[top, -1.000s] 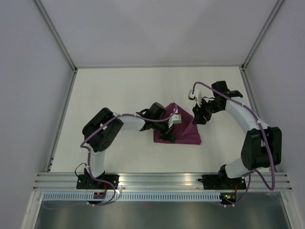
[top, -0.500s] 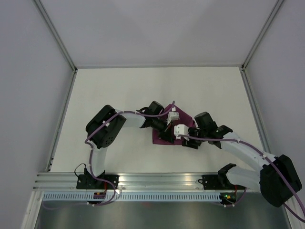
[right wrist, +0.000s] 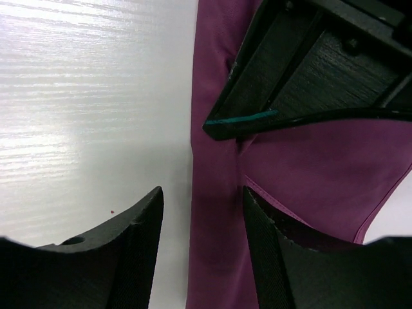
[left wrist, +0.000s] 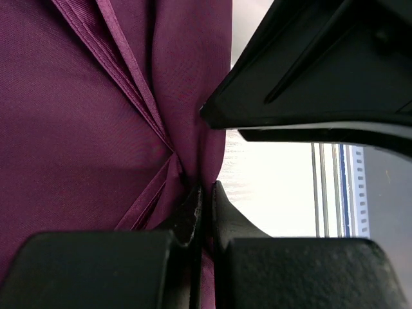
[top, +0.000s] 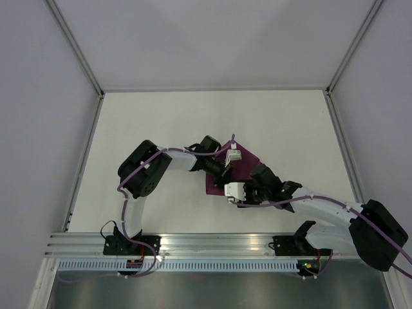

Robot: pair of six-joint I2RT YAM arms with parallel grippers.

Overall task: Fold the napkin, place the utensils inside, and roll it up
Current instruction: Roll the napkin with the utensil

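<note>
The magenta napkin lies folded and creased at the table's middle. In the left wrist view the napkin fills the left side, and my left gripper is shut on a raised fold of it. From above, my left gripper sits over the cloth's left part. My right gripper is open, its fingers straddling the napkin's edge without touching it. Seen from the top, the right gripper is close beside the left one. The utensils are out of view.
The white table lies between grey side walls, with a metal rail along the near edge. The left gripper's black body hangs just beyond the right jaws. The right gripper's body looms over the left fingers.
The right arm swung from the napkin's far right side to its near edge, beside the left gripper, with its jaws a little wider. The left gripper kept its hold and shifted slightly.
</note>
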